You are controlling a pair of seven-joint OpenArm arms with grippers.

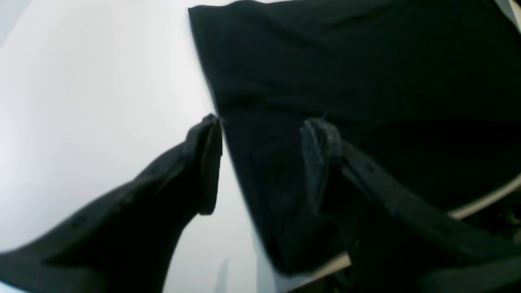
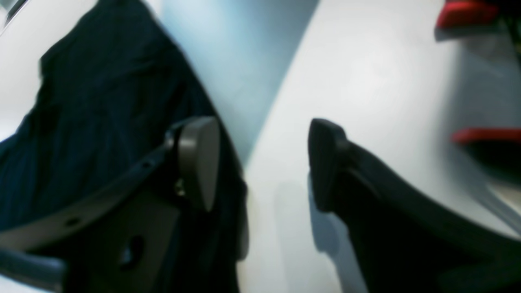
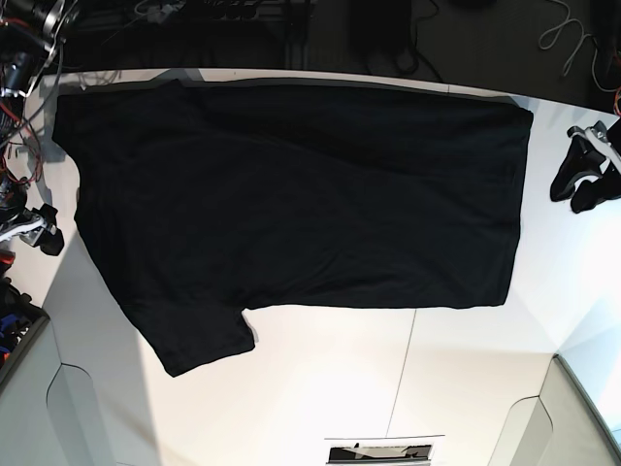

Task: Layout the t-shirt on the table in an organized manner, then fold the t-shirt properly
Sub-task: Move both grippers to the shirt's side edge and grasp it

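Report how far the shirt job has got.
Done: the t-shirt lies spread flat on the table, plain side up, one sleeve out at the near left of the base view. In hand: nothing; the left hand and right hand are both open and empty, each beside a shirt edge. Left: every fold; no part is doubled over yet.

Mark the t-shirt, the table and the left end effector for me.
t-shirt (image 3: 301, 194), base view, middle of the body.
table (image 3: 456, 388), base view, bare panel.
left end effector (image 1: 260, 134), left wrist view, between the fingertips.
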